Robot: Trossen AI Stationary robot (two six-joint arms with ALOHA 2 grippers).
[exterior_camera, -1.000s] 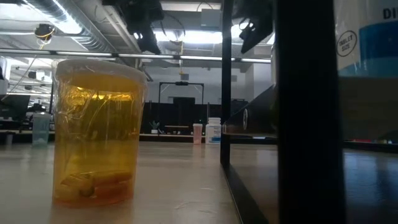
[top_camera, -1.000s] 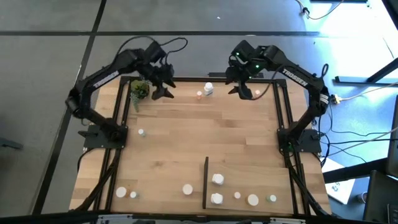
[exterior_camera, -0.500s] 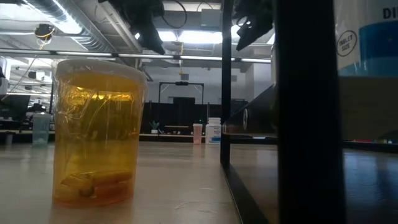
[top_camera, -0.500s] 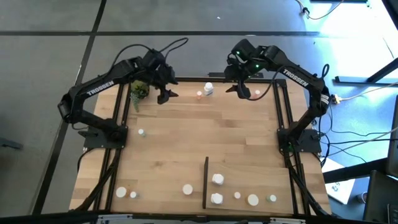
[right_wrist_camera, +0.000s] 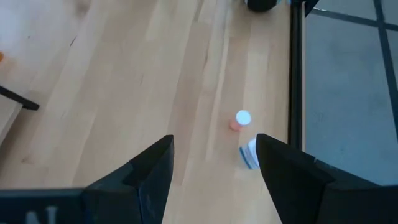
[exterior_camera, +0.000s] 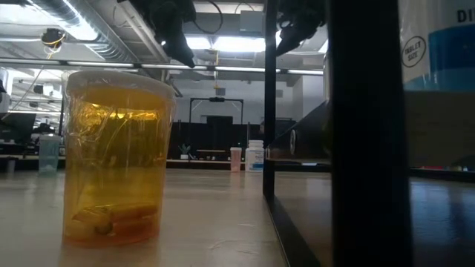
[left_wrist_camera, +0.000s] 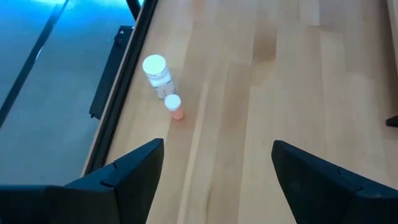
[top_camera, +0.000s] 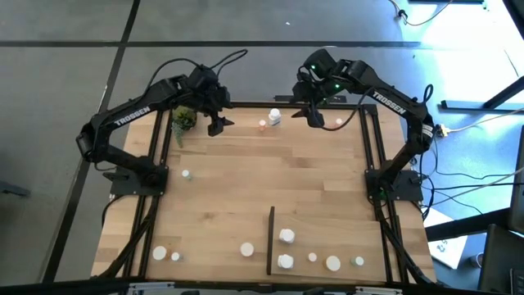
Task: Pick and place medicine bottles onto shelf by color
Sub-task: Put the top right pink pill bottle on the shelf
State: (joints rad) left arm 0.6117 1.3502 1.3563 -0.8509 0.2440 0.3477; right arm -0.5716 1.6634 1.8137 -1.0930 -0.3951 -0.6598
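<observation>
Hovering over the far edge of the bench (top_camera: 262,188), both hands flank a pair of medicine bottles that stand between them: a larger white bottle (top_camera: 275,117) and, just beside it on its left, a small pink-bodied bottle (top_camera: 262,124) with a white cap. The left hand (top_camera: 217,123) hangs to the left of the pair, close to the small potted plant (top_camera: 182,119), its fingers spread wide with nothing between them; in its wrist view the two bottles (left_wrist_camera: 163,84) stand upright ahead of the open gap, touching or nearly so. The right hand (top_camera: 311,115) hangs to the right of the pair, fingers likewise parted and empty, and its wrist view shows the pink bottle (right_wrist_camera: 239,120) upright with the white one (right_wrist_camera: 249,154) partly hidden behind a finger. Judged from above, the right hand looks somewhat nearer the white bottle, while the left hand faces the pink one first. Both bottles stand with their long axis vertical, so a grasp would probably need to come down over the cap. The shelf (top_camera: 327,246), with its black upright strip (top_camera: 270,239), lies at the near right of the bench, well apart from either hand, with several white bottles (top_camera: 286,236) already on it and others (top_camera: 246,248) to its left.
</observation>
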